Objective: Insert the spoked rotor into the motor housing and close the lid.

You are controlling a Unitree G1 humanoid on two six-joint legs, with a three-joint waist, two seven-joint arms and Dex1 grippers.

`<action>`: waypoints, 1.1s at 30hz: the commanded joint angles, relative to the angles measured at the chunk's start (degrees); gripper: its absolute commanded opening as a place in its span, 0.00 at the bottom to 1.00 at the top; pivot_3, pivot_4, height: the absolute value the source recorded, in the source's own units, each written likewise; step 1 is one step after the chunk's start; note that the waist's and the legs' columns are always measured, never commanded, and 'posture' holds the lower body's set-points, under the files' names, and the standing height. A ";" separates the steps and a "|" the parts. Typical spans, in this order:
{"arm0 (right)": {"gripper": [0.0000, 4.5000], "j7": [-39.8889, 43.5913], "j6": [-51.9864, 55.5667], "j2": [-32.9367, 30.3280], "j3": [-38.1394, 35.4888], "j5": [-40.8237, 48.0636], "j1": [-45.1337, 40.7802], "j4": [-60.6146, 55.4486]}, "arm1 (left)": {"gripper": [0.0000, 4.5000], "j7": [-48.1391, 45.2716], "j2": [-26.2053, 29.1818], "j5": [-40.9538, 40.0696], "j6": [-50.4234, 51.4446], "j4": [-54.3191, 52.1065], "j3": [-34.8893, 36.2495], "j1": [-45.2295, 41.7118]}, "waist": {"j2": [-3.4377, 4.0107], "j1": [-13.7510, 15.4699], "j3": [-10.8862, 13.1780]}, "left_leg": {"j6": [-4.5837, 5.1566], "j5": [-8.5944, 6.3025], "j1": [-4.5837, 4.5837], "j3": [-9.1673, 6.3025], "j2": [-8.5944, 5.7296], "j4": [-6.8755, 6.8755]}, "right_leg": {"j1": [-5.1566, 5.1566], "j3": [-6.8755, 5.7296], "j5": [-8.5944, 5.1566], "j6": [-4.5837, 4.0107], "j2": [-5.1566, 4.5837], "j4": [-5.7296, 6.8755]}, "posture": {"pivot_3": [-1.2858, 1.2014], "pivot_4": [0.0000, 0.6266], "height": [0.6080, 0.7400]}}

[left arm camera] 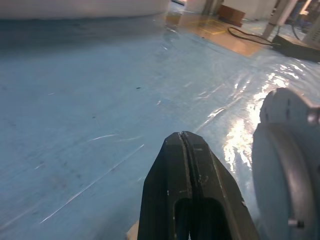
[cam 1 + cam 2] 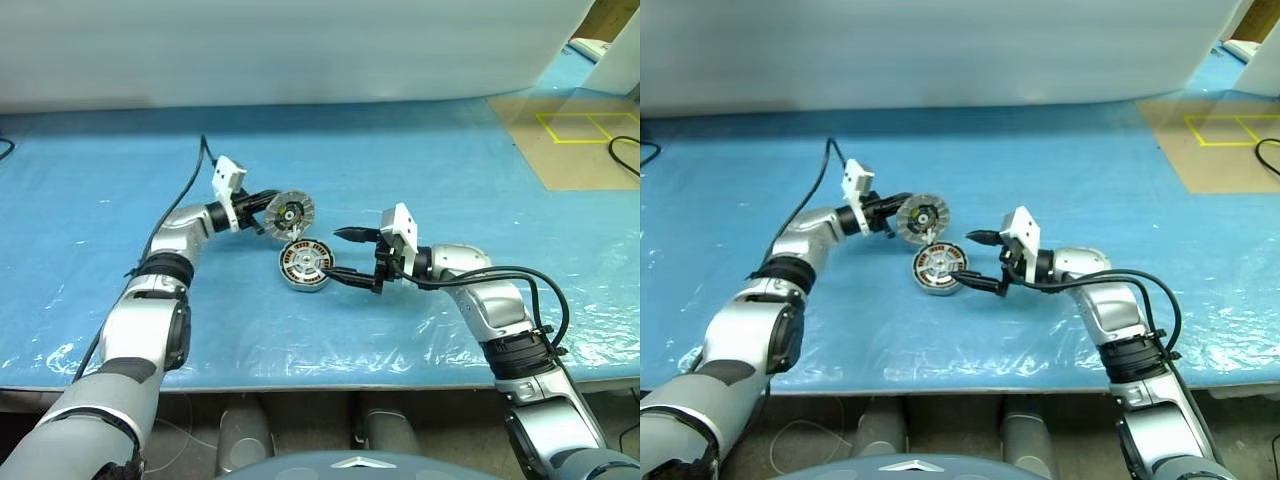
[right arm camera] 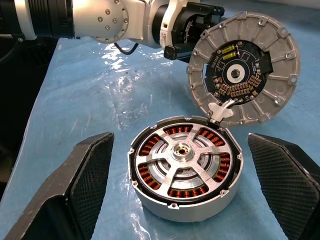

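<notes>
Blue plastic sheeting (image 2: pixel 420 170) is spread over the whole table, with a pale wall behind it and a brown patch on the table top marked by yellow tape lines (image 2: pixel 585 125) seen at the far right.

Near the middle of the sheeting the motor housing (image 3: pixel 186 167) is seated flat with its open face up. A ring of copper-brown windings is seen inside its silver-grey rim, and over them lies a silver spoked piece with a central hub; whether this piece is the spoked rotor cannot be told. The lid (image 3: pixel 243 75) is stood nearly upright at the housing's far edge, joined to it by a small pale tab, with its ribbed inner face and dark centre turned toward the right gripper.

The left gripper (image 2: pixel 262 205) is held just behind the lid, on the lid's smooth outer side; its two black fingers (image 1: pixel 192 190) are pressed together with nothing between them. From the left wrist view the grey back of the lid is seen close beside the fingertips; contact cannot be confirmed.

The right gripper (image 2: pixel 345 255) is placed just beside the housing on its right, pointing toward it. Its fingers (image 3: pixel 85 185) are spread wide, one on either side of the housing in the right wrist view, and nothing is gripped.

Black cables (image 2: pixel 520 275) are looped along both forearms.
</notes>
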 commanded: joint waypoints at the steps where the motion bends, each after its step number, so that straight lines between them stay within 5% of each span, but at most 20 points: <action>1: 1.00 -0.54 0.46 -0.51 -1.54 1.42 0.52 -2.67 | 0.01 -5.17 -1.00 0.92 1.24 1.73 -0.40 -2.44 | 0.00 0.04 0.00 | 0.00 0.00 0.00 0.00 0.00 0.00 | 0.01 0.00 0.00 0.00 0.00 0.00 | 0.52 0.24 1.00; 15: 1.00 0.54 1.65 -7.39 -5.53 2.17 1.85 -0.65 | 0.01 -19.75 -1.11 2.65 3.88 -4.40 -2.49 0.45 | -0.01 1.24 0.01 | 0.00 0.00 -0.04 -0.03 -0.03 -0.01 | 0.04 -0.01 -0.01 -0.02 -0.03 -0.04 | 0.52 0.24 1.00; 33: 1.00 -0.77 -0.71 -4.17 -4.36 0.90 -1.29 1.49 | 0.01 -13.31 -0.01 7.20 0.45 -28.01 -12.77 18.21 | 0.02 1.07 -0.01 | 0.01 -0.01 0.11 0.00 0.00 -0.02 | 0.32 -0.01 -0.11 -0.17 -0.06 -0.08 | 0.52 0.24 1.00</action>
